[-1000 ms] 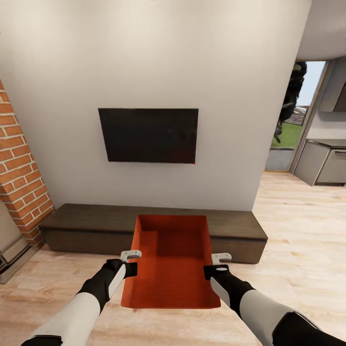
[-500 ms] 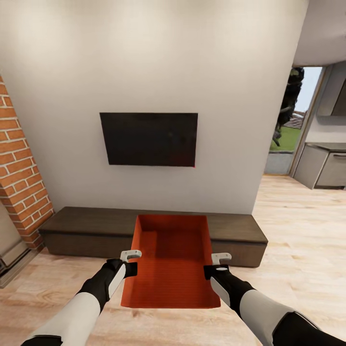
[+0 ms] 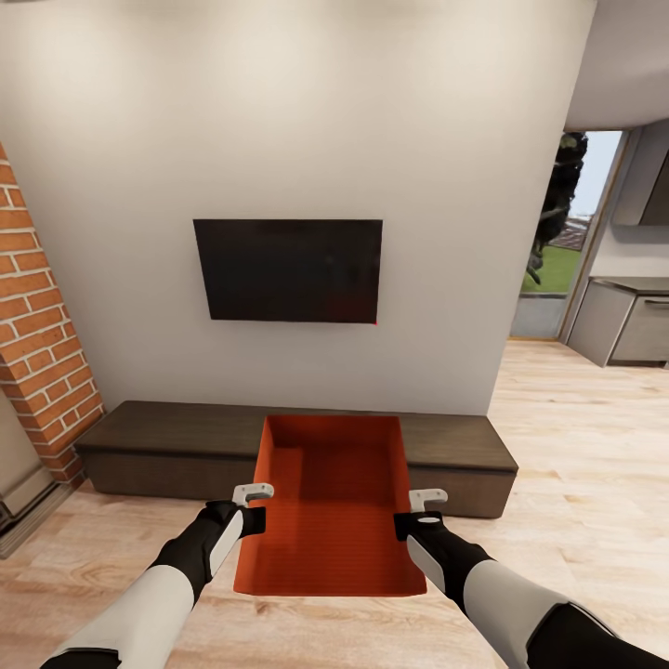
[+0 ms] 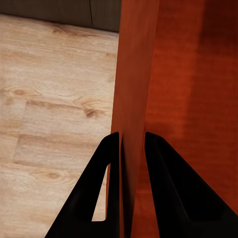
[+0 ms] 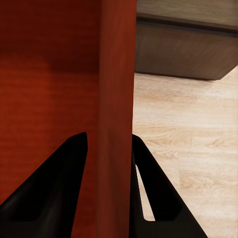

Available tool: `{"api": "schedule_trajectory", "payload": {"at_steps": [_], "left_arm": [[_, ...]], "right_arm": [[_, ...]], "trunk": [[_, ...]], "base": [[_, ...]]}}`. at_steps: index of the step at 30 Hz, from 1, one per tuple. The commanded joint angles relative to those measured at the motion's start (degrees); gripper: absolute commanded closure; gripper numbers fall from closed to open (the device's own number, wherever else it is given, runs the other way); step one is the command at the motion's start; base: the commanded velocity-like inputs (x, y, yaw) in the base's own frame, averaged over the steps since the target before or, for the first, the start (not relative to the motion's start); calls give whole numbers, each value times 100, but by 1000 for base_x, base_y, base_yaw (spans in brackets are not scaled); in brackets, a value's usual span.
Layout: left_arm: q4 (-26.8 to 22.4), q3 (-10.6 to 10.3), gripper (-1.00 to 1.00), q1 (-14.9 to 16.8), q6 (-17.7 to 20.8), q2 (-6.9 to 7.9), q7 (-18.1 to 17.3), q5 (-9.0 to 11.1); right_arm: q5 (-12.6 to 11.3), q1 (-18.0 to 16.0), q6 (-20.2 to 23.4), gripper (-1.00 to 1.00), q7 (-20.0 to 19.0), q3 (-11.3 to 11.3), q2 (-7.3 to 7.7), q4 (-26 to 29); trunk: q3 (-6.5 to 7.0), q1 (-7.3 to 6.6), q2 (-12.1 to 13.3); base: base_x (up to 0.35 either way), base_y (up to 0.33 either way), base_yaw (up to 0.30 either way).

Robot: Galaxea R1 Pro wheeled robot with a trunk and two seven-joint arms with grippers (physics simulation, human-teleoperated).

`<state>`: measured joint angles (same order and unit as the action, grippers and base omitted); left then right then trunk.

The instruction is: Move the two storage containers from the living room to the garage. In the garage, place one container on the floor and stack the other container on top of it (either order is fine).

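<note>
Left gripper (image 4: 131,148) pinching the left long wall of an orange-red storage container (image 3: 330,506), one finger outside the wall, one inside. Right gripper (image 5: 106,148) clamped the same way on the opposite long wall. Container carried level between both arms at about chest front, clear of the light wood plank floor (image 3: 576,446), long axis pointing straight ahead from the robot, open top up, nothing visible inside. Each arm equally near its own wall; neither able to let go without tipping the load, by the look of it. Ahead: dark low cabinet (image 3: 167,437) against a pale wall, black wall TV (image 3: 288,269) above it, brick column (image 3: 37,344) at the left. At the right, an opening onto a kitchen unit (image 3: 623,316) and greenery. Living room setting, so the carry to the garage appears not yet made.
</note>
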<state>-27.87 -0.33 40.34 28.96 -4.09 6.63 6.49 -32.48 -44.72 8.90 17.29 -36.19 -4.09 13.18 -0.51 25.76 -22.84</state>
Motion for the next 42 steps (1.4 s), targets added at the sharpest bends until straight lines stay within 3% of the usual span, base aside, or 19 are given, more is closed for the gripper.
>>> {"api": "schedule_trajectory", "payload": {"at_steps": [1,19,42], "left_arm": [[-8,52,100,0,40,-5,67,-104],[-8,59,100,0,40,-5,67,-100],[-8,51,100,0,40,-5,67,-96]], "right_arm": [[-21,-2,32,100,37,-46,-30,71],[-21,-2,41,100,42,-41,-30,68],[-30,-2,33,100,46,-38,-30,64]], "trunk": [[-5,3,-7],[-5,3,-7],[-5,3,-7]], "base": [[0,0,0],[0,0,-10],[0,0,-276]]}}
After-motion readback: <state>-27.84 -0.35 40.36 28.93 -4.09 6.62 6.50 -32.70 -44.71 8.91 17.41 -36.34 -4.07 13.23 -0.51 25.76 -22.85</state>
